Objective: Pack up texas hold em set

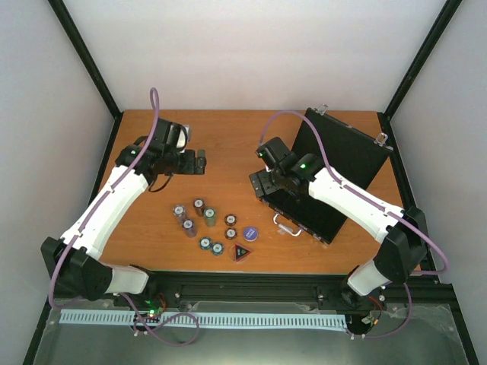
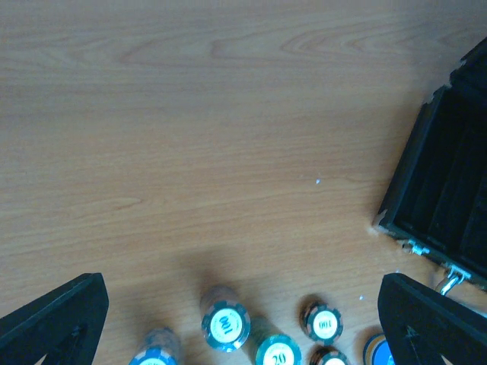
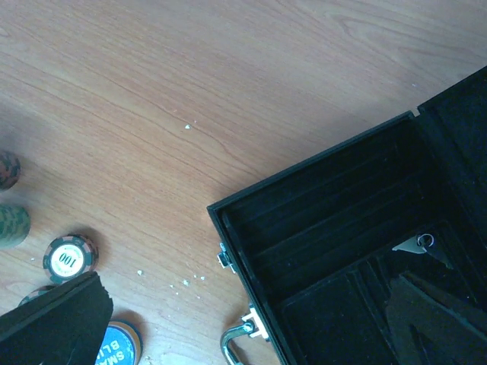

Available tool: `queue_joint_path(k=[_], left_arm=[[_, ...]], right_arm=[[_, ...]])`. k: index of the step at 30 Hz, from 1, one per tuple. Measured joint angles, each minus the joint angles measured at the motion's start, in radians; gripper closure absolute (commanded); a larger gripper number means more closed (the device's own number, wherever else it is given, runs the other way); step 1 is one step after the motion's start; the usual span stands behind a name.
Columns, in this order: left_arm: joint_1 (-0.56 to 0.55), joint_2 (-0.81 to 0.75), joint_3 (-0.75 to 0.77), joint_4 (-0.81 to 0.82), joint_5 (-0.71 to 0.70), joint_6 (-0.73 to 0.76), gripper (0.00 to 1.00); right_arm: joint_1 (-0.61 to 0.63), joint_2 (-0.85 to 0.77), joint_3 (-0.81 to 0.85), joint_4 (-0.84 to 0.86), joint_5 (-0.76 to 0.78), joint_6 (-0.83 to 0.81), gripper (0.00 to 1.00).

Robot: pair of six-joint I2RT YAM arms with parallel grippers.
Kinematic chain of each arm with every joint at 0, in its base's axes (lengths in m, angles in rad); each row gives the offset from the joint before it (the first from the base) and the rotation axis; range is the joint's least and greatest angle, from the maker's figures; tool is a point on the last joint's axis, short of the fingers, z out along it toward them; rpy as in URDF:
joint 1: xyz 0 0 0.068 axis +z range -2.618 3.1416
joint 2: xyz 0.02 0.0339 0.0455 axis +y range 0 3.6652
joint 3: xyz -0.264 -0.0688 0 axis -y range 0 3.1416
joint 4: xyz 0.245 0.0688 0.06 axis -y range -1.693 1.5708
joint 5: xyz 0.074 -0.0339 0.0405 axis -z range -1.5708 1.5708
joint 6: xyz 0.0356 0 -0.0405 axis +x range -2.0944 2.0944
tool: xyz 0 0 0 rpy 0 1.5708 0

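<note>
The black case (image 1: 308, 217) lies open at the right with its lid (image 1: 342, 152) standing up and its silver handle (image 1: 288, 226) facing the chips. Its slotted tray (image 3: 327, 220) is empty but for a small silver key on a ring. Several small chip stacks (image 1: 199, 220) stand at centre front, with the blue disc (image 1: 250, 232) and the dark triangular token (image 1: 242, 252) beside them. My left gripper (image 1: 199, 161) is open and empty above bare table behind the chips (image 2: 225, 325). My right gripper (image 1: 262, 186) is open and empty over the case's left corner (image 3: 217, 209). The blue disc also shows in the right wrist view (image 3: 118, 346).
The wooden table (image 1: 228, 137) is bounded by white walls and black frame posts. A black rail (image 1: 251, 285) runs along the front edge by the arm bases. Small white crumbs (image 3: 186, 281) lie near the case latch.
</note>
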Motion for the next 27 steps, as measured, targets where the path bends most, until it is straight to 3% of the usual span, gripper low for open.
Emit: queue_joint_path(k=[6, 19, 27], left_arm=[[0.0, 0.062, 0.086, -0.001, -0.011, 0.001, 0.0], [0.0, 0.069, 0.06, -0.01, -0.021, 0.003, 0.0], [0.0, 0.069, 0.049, -0.009, -0.035, 0.003, 0.0]], right_arm=[[0.0, -0.002, 0.0, 0.008, -0.042, -0.021, 0.0], [0.0, 0.015, 0.051, -0.007, -0.082, -0.025, 0.0], [0.0, 0.008, -0.051, 0.033, -0.205, -0.009, 0.02]])
